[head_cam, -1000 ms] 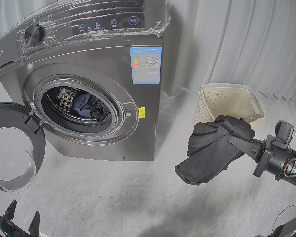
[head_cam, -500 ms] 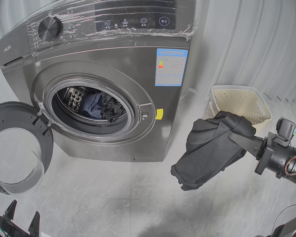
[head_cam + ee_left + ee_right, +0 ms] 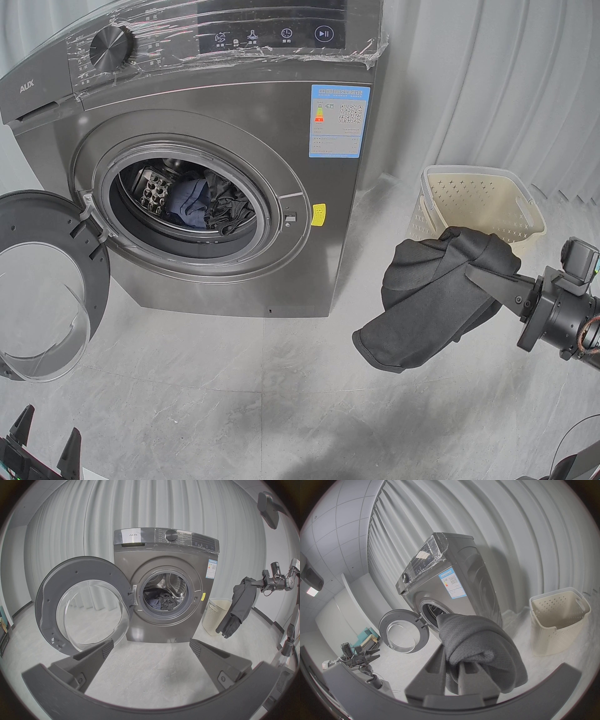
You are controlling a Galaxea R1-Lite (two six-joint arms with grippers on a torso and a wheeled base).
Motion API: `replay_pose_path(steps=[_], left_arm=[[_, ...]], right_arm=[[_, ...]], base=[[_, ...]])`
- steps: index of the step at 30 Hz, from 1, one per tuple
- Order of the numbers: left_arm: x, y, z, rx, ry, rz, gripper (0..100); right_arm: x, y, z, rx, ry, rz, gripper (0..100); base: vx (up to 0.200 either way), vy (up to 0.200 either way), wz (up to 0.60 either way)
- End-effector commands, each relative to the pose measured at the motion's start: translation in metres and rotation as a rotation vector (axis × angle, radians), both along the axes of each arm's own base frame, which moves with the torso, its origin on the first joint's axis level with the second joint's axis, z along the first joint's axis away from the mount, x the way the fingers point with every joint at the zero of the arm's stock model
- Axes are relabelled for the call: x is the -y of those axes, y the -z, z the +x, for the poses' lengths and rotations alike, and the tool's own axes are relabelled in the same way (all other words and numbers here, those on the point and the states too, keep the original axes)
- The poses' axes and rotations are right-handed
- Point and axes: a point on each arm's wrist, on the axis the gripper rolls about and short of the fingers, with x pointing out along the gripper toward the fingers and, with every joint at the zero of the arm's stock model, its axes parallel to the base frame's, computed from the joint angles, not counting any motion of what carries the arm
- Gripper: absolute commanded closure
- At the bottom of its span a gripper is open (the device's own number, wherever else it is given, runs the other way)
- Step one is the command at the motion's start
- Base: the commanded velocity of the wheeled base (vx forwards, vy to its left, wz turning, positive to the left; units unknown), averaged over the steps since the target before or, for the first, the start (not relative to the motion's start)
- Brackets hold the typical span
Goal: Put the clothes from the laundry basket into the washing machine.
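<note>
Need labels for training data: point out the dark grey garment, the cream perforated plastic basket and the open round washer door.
dark grey fabric garment (image 3: pixel 431 300): head view, middle of the hanging cloth.
cream perforated plastic laundry basket (image 3: pixel 481 197): head view, inner back wall.
round grey washing machine door (image 3: pixel 37 215): head view, dark upper frame.

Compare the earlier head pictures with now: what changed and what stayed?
The camera moved, so the whole view shifted; nothing was grasped or released. The right gripper still holds the dark garment before the laundry basket; the left gripper stays open.
</note>
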Motion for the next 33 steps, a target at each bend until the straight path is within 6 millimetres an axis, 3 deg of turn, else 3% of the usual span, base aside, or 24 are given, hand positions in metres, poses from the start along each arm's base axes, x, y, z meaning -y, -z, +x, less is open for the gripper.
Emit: replay_pose_path(steps=[1,17,33], left_arm=[[0.0000,0.0027,0.0006,-0.006,0.000,-0.001,0],[0.0000,0.0028,0.0005,-0.008,0.000,-0.002,0],[0.0000,0.0029,0.0003,-0.005,-0.003,-0.004,0]], right_arm=[[0.0019,0.0012,0.0016,-0.003,0.014,-0.003,100],[0.0043,-0.0013,0.0029,0.005,0.031,0.003,100],[0.0040,-0.0008,0.0031,0.003,0.045,0.002,100]], base=[[0.000,0.200,0.00],[0.000,0.200,0.00],[0.000,0.000,0.00]])
